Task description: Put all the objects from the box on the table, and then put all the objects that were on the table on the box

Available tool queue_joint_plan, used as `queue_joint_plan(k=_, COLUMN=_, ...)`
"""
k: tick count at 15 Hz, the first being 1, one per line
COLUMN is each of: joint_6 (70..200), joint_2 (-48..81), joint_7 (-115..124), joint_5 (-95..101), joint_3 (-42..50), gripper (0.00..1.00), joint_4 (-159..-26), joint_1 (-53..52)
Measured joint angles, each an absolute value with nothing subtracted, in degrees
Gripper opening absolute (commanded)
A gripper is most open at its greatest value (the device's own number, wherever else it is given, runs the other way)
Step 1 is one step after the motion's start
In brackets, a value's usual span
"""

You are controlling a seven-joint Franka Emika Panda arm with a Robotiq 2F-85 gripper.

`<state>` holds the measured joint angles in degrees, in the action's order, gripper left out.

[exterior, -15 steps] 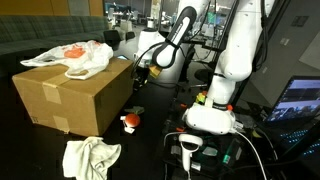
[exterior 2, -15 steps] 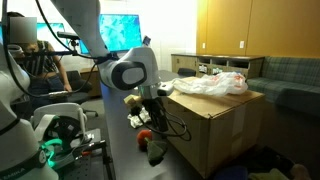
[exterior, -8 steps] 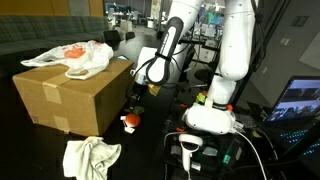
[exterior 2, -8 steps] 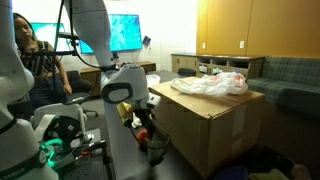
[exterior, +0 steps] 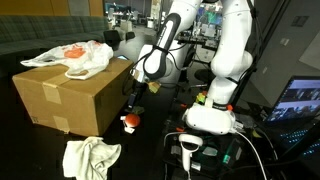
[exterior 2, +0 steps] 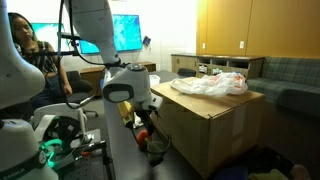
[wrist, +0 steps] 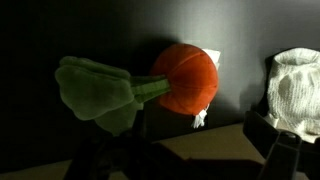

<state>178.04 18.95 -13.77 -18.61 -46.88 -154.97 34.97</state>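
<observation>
Lowered during the last second, the arm now holds the tool (exterior: 134, 102) just above the red plush vegetable (exterior: 129, 122), which lies on the bench (exterior: 150, 150) close beside the box (exterior: 70, 95). The jaws are fully apart and empty. Probably this toy gets picked next, while the plastic bag (exterior: 75, 57) lies on the box.

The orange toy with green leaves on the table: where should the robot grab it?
Best on the round orange body, probably from straight above, since it lies on the table. It bulges up and fills a pinch. The green leaves look flat and floppy, a poorer hold.
</observation>
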Motion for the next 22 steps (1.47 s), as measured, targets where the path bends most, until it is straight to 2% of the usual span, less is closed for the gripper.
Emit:
queue_joint_plan(k=4, joint_6=174.22, joint_2=19.26, joint_7=-15.34, joint_5=-18.52, joint_3=-48.11, gripper=1.00, joint_4=-154.86, joint_1=39.31)
queue_joint_plan(k=13, joint_6=168.16, joint_2=19.18, joint_7=-15.40, joint_5=-15.58, joint_3=-45.33, gripper=1.00, joint_4=-153.42, joint_1=37.26)
queue_joint_plan(k=22, joint_6=164.54, joint_2=19.65, joint_7=-16.48, joint_5=-15.41, joint_3=-34.71, gripper=1.00, joint_4=-148.73, joint_1=22.44)
